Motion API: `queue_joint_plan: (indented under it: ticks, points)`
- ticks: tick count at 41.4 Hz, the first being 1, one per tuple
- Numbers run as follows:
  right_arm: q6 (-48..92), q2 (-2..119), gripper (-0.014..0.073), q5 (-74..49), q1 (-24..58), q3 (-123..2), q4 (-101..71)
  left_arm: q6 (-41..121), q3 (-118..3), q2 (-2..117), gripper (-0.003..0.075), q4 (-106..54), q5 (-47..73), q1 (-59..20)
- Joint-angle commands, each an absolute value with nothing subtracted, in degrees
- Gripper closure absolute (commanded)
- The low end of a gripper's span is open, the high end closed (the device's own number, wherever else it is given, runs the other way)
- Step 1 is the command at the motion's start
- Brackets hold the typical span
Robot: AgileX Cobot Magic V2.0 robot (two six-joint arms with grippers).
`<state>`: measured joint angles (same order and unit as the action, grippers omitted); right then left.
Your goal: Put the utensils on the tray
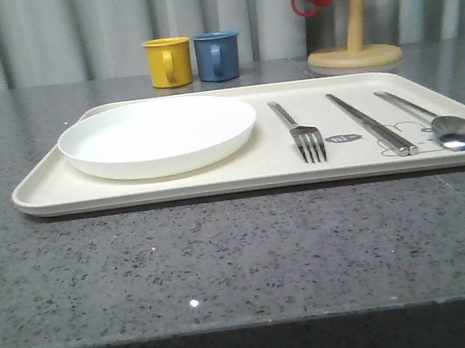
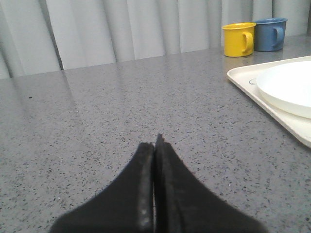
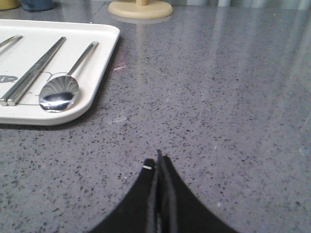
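Tray (image 1: 49, 188): cream, rimmed, flat on the grey bench (image 1: 225, 259); judged light but broad, best taken by the rim. Plate (image 1: 158, 136): white, shallow, on the tray's left half; likely smooth and breakable, with the edge as the only hold. Fork (image 1: 301, 132): steel, right of the plate, tines toward the camera; stiff, slippery, low-lying, best pinched across the handle. Chopsticks (image 1: 371, 124): paired, touching side by side, between fork and spoon; thin, apt to roll or part, so grip both mid-length. Spoon (image 1: 446, 123): near the tray's right edge, bowl toward the camera; take it by the handle, not the polished bowl. All four utensils lie on the tray, so the task looks complete. Left gripper (image 2: 156, 145): fingers pressed together, empty, low over bare bench left of the tray. Right gripper (image 3: 158, 162): likewise closed and empty, low over bench right of the tray. Mugs (image 1: 192, 58): behind the tray, not involved.
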<state>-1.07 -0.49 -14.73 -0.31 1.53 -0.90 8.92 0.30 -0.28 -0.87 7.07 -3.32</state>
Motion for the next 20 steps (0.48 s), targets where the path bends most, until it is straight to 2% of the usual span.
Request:
queue_joint_plan:
  ticks: [1,20]
  points:
    - [-0.42,-1.47,0.0706,-9.95,-0.71,1.34,-0.73,8.65,0.46,-1.45,0.0739,-1.37,2.02,-3.79]
    - [-0.42,-1.47,0.0706,-9.95,-0.71,1.34,-0.73,8.65,0.46,-1.45,0.0739,-1.37,2.02,-3.79]
